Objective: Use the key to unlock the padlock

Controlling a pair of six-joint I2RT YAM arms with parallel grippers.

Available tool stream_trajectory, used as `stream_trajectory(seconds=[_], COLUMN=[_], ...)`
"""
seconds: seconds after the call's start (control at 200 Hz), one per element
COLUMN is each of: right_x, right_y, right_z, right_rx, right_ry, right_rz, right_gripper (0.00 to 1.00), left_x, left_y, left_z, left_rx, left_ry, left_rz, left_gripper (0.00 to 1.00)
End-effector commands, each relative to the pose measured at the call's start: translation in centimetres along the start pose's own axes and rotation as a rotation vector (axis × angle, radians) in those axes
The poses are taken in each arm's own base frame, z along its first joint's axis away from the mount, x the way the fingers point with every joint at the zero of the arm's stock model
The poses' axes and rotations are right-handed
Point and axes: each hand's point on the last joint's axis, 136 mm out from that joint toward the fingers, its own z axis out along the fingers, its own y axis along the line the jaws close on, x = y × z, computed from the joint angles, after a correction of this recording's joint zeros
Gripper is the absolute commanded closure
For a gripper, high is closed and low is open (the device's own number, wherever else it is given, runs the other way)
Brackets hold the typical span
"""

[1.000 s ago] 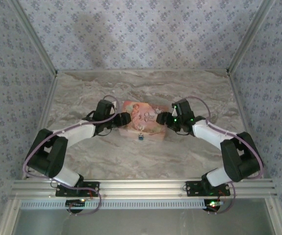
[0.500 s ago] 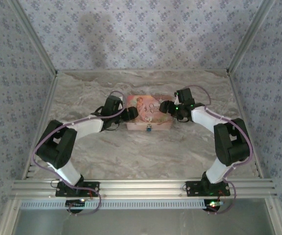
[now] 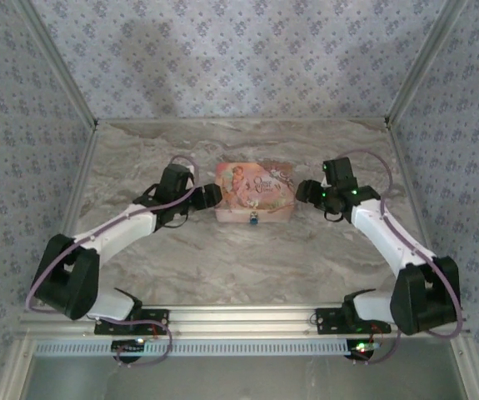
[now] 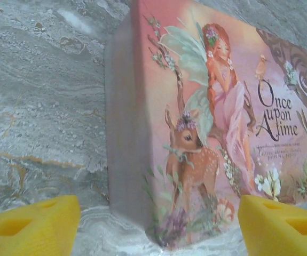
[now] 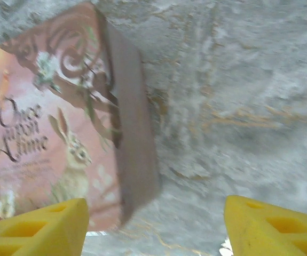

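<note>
Soft, even, rather dim light; faint shadows; heavy blur across the right wrist view

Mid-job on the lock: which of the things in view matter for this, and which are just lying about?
For the job:
- small blue padlock, at the near side of the box
- left gripper, open
- right gripper, open

Just there:
- pink illustrated "Once upon a time" box, between the two grippers
- grey marble table

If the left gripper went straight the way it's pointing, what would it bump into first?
Probably the pink box: its short end sits straight ahead of the left gripper, though how close is unclear.
</note>
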Motion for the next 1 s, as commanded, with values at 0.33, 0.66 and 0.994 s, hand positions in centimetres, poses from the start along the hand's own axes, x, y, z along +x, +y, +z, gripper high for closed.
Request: stream_trajectory(seconds=[0.33, 0.66, 0.994], right_x=[9.7, 10.2, 11.0], right_y=[-5.0, -5.3, -5.9], right_z=[2.6, 5.1, 6.2], right_rx=[0.26, 0.284, 0.317], right_ry=[0.244, 0.259, 0.299], right_rz=[0.117, 0.154, 0.18], right_gripper=[0.6, 0.66, 0.69], left_x=[7.0, 8.4, 9.1], left_y=[-1.5, -2.7, -2.3], left_z=[-0.4, -0.2, 0.1], left_rx=[-0.018, 0.003, 0.0], left_ry=[0.11, 0.138, 0.146], left_rz=[0.051, 0.073, 0.065], left_gripper=[0.24, 0.24, 0.25])
